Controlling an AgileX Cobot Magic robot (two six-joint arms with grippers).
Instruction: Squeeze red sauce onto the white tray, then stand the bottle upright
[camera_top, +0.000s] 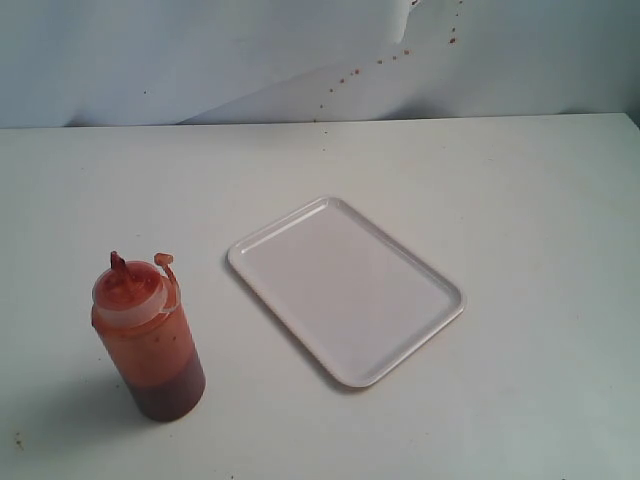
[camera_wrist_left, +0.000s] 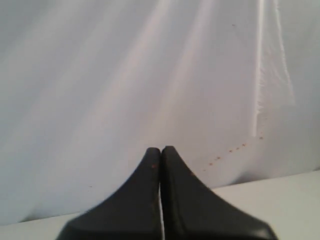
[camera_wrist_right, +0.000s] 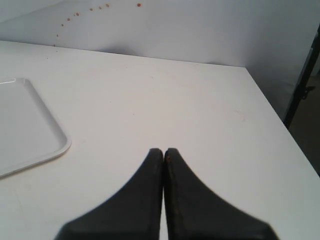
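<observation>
The bottle (camera_top: 150, 335) stands upright at the front left of the table, translucent with orange-red sauce inside, a smeared domed top, a pointed nozzle and a small tethered cap. The white tray (camera_top: 345, 288) lies flat in the middle, bare, with no sauce on it; its corner (camera_wrist_right: 30, 130) shows in the right wrist view. Neither arm appears in the exterior view. My left gripper (camera_wrist_left: 160, 149) is shut on nothing and faces the back wall. My right gripper (camera_wrist_right: 163, 151) is shut on nothing, over the table beside the tray.
The white back wall (camera_top: 200, 60) carries a trail of small red specks (camera_top: 380, 62). In the right wrist view the table's edge (camera_wrist_right: 280, 125) drops off beside a dark pole (camera_wrist_right: 302, 85).
</observation>
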